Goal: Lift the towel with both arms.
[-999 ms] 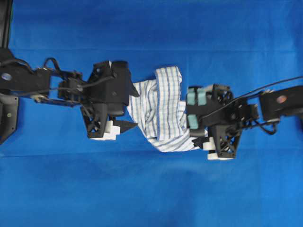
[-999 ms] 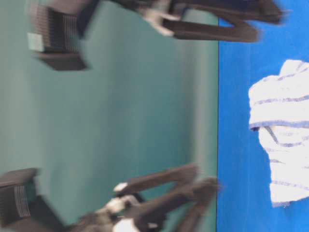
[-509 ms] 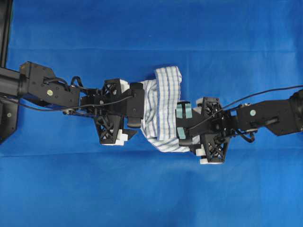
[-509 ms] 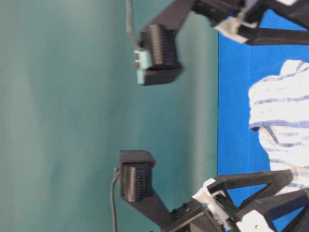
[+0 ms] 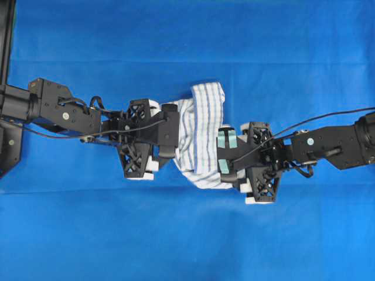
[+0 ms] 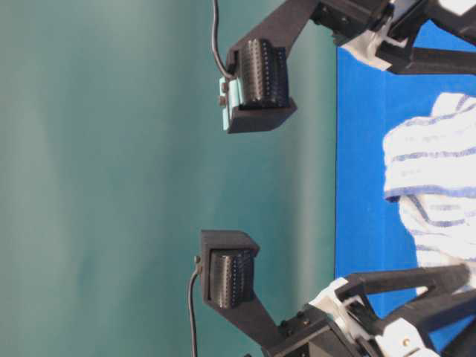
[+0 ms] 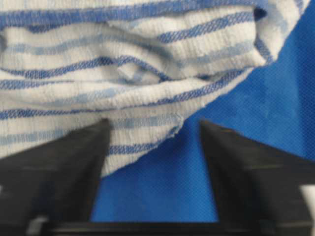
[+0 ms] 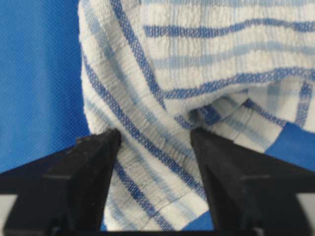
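Both arms now lower and down at the towel's edges, against hovering higher above them a second ago. Left gripper (image 7: 152, 142) and right gripper (image 8: 153, 147) narrower than before, straddling cloth edges.

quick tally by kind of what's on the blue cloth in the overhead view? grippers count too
Towel, white with blue stripes: 1
Grippers, left gripper and right gripper: 2
Blue table cloth underneath: 1
Total: 4
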Robot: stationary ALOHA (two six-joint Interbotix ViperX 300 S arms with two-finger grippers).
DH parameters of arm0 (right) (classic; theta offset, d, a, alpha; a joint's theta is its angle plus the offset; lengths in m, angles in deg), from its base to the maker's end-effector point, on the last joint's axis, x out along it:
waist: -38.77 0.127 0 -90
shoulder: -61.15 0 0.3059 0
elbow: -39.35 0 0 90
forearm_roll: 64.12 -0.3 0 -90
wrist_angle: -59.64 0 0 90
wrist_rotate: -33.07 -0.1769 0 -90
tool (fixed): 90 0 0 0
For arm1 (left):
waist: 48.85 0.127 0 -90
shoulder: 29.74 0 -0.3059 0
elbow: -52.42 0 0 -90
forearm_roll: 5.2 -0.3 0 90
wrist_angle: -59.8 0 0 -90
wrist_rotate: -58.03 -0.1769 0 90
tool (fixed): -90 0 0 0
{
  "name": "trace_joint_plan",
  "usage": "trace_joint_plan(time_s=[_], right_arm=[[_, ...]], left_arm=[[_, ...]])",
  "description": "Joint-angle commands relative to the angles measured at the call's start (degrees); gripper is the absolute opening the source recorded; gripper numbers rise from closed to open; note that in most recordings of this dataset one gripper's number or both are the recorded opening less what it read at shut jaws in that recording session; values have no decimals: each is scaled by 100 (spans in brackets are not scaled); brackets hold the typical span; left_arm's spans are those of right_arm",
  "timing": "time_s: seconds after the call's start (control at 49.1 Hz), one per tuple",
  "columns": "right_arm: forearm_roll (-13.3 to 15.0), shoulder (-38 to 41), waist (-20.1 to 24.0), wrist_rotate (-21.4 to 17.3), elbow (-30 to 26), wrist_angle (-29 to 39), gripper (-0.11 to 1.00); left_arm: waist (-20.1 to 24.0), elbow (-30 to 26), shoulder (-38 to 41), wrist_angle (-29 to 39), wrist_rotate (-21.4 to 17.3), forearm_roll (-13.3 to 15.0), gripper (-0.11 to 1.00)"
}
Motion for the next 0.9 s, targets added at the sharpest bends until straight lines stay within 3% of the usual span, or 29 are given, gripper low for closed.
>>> trace_joint_plan(time_s=[0.0,0.122,0.204,0.469,0.876], right_arm=[[-9,35,9,26,-53,-26,56],[-9,-53,18,53,-88,-18,23],[-9,-167,18,53,-79,-18,5],[-9,-642,18,44,-88,9,5],[9,-1837,-281,35,-756,1125,5]], left_arm=[[26,-53,-70,26,-9,0,45],[88,-53,-79,35,9,0,12],[132,-70,-79,35,9,9,1],[176,-105,-202,158,18,9,1],[264,-747,-1591,1749,44,9,1]])
